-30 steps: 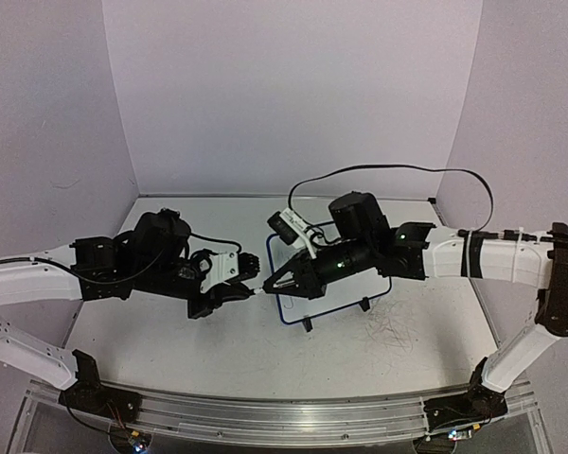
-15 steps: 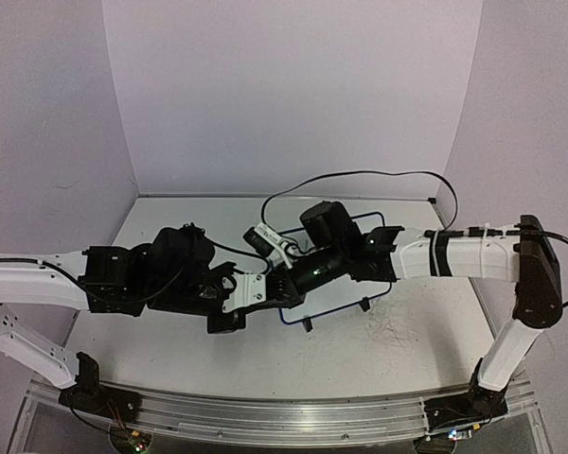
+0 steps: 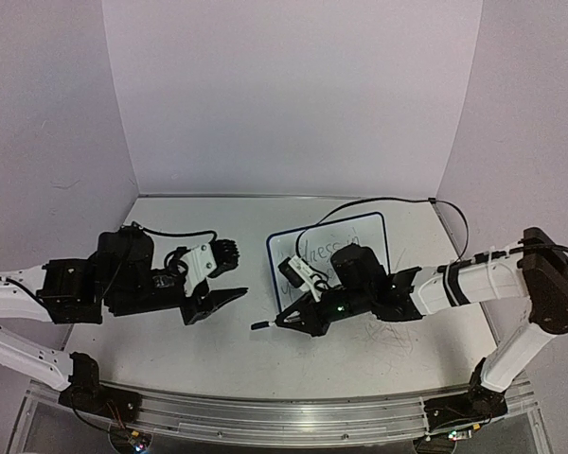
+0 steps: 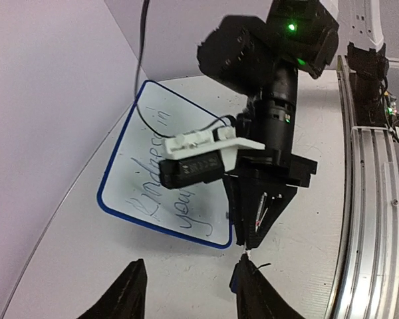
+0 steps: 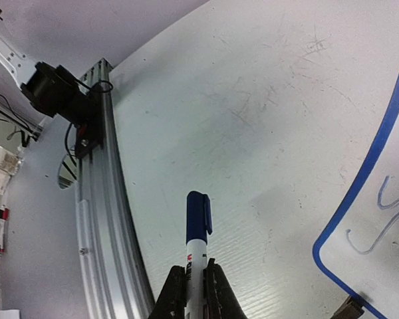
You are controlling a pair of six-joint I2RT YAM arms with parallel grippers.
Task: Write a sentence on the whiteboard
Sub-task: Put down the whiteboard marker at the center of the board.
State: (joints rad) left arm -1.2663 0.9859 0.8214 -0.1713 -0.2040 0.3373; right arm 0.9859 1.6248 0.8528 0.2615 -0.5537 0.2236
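Open table (image 3: 227, 357) between the tools
The right arm (image 3: 440, 287) covers the whiteboard (image 3: 367, 232) near edge; the right tool (image 3: 284, 322) points a marker (image 3: 260, 326) toward the left tool (image 3: 239, 271).

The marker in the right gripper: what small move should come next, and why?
Probably lower the right gripper to the table and release the marker. The sentence already stands on the whiteboard, the marker looks capped, and the left gripper is open, well apart from it.

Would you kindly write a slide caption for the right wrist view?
Right fingers pinch a blue-capped marker over the table, beside a corner of the blue-framed whiteboard.
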